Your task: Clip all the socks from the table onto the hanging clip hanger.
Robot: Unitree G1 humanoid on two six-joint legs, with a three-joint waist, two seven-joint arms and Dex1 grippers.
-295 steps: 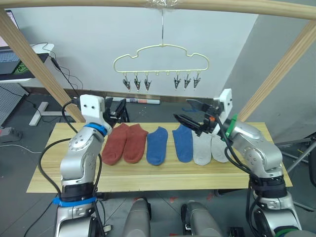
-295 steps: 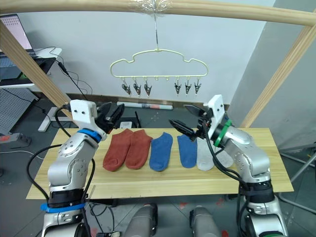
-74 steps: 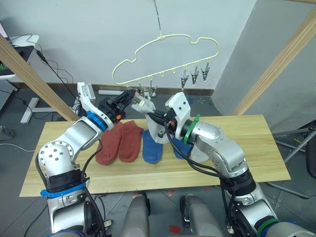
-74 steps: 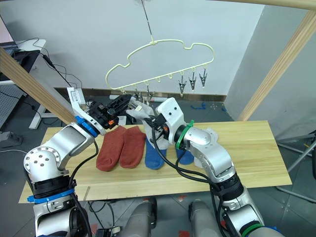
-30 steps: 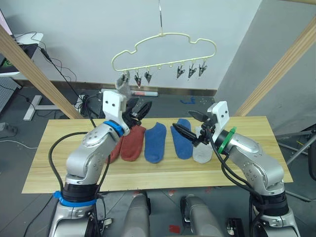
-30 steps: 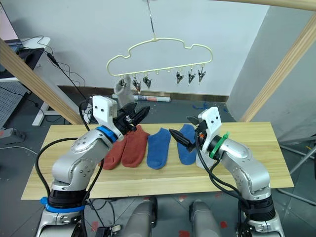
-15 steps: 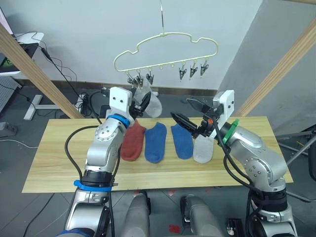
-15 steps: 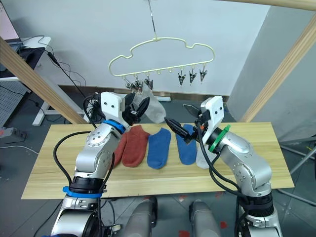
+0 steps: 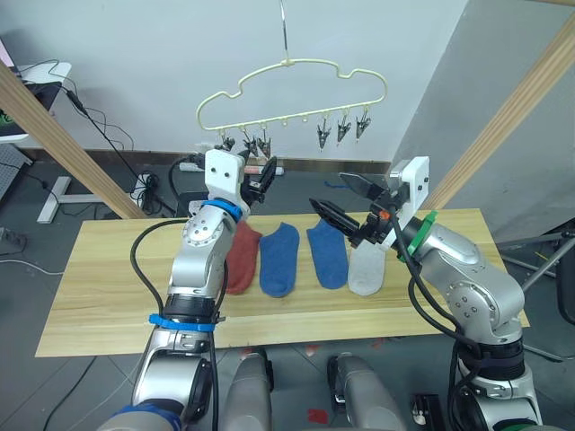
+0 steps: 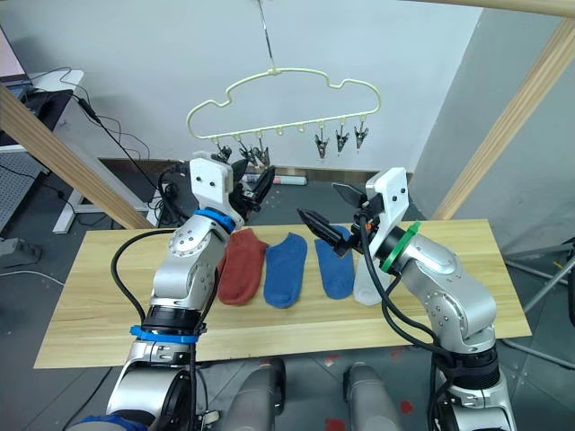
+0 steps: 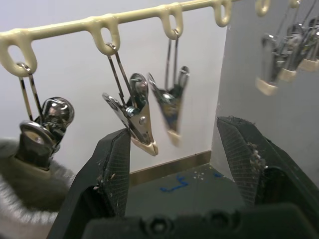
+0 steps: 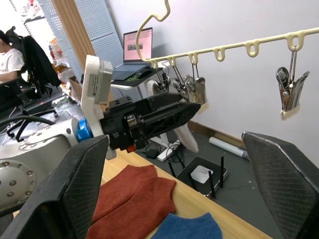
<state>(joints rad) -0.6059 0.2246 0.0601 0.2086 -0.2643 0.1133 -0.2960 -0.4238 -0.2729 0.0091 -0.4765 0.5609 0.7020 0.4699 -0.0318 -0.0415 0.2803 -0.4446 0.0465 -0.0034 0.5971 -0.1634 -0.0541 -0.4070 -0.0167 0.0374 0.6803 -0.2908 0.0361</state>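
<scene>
Left hand [image 11: 172, 164] open and empty just below the clip hanger [image 9: 296, 67], grey sock [image 11: 27, 186] clipped beside it.

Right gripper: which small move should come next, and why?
Probably hold the right gripper still while the left works at the clips. Its jaws are open, the other grey sock lies flat on the table well below it, and the clip hanger has free clips.

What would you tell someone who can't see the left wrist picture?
The left claw is open just below two empty metal clips on the pale-yellow clip hanger. A third clip beside them holds a grey sock.
</scene>
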